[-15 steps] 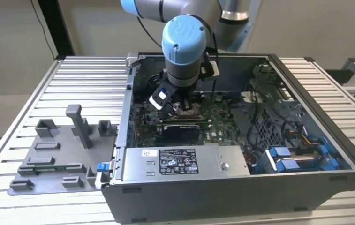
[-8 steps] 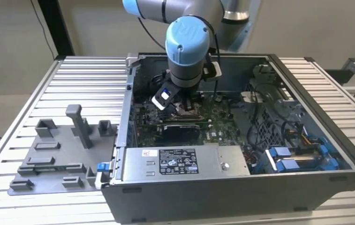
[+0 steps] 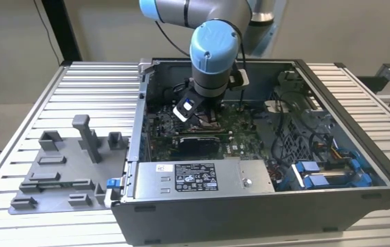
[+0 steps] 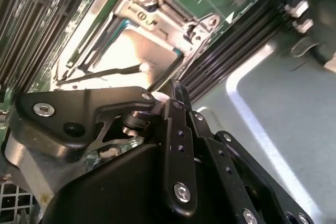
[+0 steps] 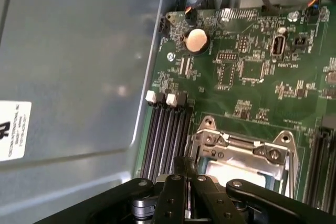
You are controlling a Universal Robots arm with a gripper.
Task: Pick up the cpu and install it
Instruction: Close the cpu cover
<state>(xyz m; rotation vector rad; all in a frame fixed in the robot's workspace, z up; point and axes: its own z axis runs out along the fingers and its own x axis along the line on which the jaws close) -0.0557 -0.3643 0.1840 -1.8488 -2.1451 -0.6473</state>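
The cpu [image 5: 231,174] shows as a pale silver square lying flat inside the metal socket frame [image 5: 273,153] on the green motherboard [image 5: 247,66]. In the second wrist view the cpu [image 4: 139,56] glares bright within the same frame [image 4: 152,17]. My gripper [image 5: 185,163] hangs just above the socket's edge with its black fingers [image 4: 176,98] drawn together and nothing between them. In the exterior view the gripper [image 3: 205,121] is lowered deep into the open computer case [image 3: 359,206], over the middle of the board.
Dark memory slots [image 5: 165,135] run beside the socket. A grey power supply box [image 3: 195,177] sits at the case's front, and blue cable clips [image 3: 311,172] at the exterior view's right. Grey plastic fixture blocks [image 3: 64,170] stand on the slatted table to the left.
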